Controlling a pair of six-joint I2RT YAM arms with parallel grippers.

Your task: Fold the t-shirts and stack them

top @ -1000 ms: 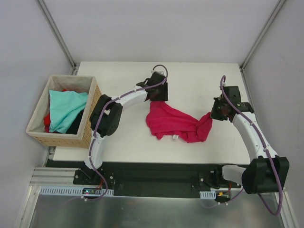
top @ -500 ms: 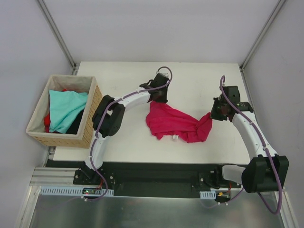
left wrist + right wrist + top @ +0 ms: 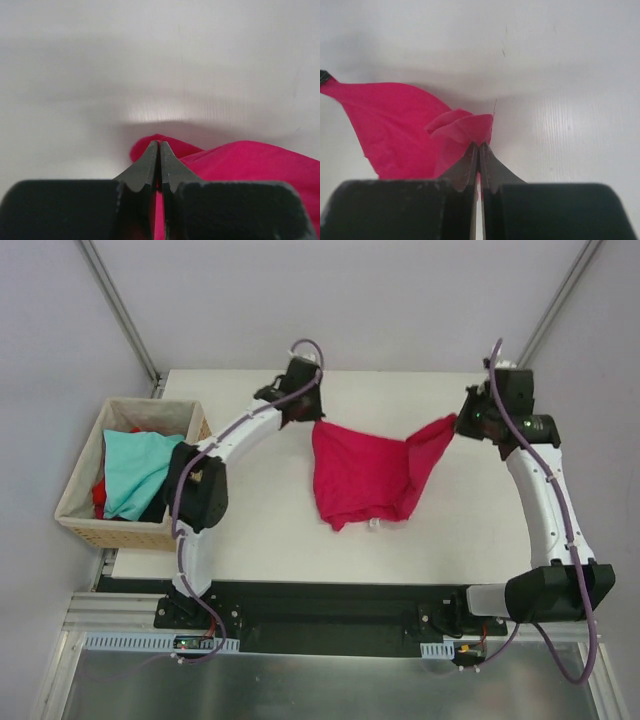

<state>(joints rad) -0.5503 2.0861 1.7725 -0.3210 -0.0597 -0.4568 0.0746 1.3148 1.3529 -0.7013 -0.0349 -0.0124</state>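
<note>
The crimson-magenta t-shirt (image 3: 360, 475) sits at the middle of the table (image 3: 260, 530), and I read it from my near edge outward. Its near hem lies bunched on the tabletop at 6 o'clock of the cloth, with a small white tag (image 3: 375, 525) showing just at that edge. Off at 9 o'clock, well apart from it, the wicker basket (image 3: 75, 502) stands against the table's left side. The light teal t-shirt (image 3: 135, 470) is heaped on top inside, and a bit of the red t-shirt (image 3: 98, 495) peeks out beneath it on the near-left. Further out, the crimson cloth widens toward two far corners, and its top edge sags in a shallow curve between them. My left gripper (image 3: 312, 421) has the corner at 11 o'clock. In the left wrist view its jaws are pressed together with a thin fold of the shirt pinched between them, and more cloth spreads away to the right. My right gripper (image 3: 457, 422) has the corner at 1 o'clock. In the right wrist view its jaws are likewise clamped tight on a rolled lip of the fabric, with the rest of the shirt fanning out to the left over the white surface. Beyond both grippers lies bare tabletop up to the far edge.
</note>
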